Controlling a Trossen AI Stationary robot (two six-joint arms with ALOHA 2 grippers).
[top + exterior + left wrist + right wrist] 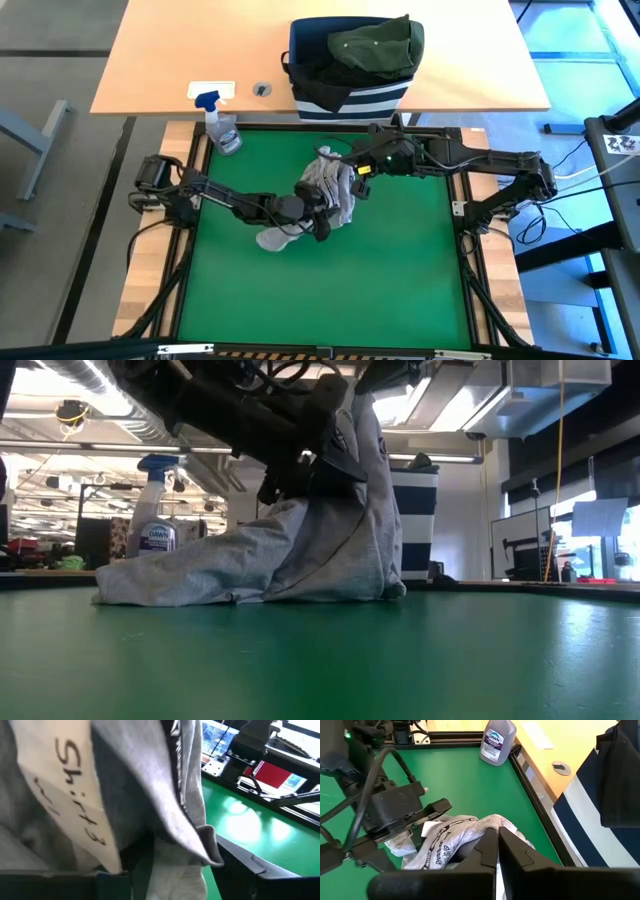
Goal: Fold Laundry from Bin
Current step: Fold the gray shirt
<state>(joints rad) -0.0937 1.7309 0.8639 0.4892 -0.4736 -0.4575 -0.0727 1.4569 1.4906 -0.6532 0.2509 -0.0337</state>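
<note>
Your right hand (496, 851) is pinched closed on the light grey cloth garment (335, 190), lifting it off the green counter (400, 280) centre. Your left hand (318, 215), at the garment's 7 o'clock, stands parted in its folds; whether it grips, you cannot tell.

Colours logged at my remote station.
Light grey garment (335, 190) on green mat (400, 280); navy bin (350, 95) with white stripes, dark olive cloth (375, 45) on top; pale wood counter (180, 50).

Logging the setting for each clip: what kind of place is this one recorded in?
Probably a robotics lab or workshop, not a home: a green mat framed in metal rails, exposed ceiling ducts, and desks with monitors beyond the table.
</note>
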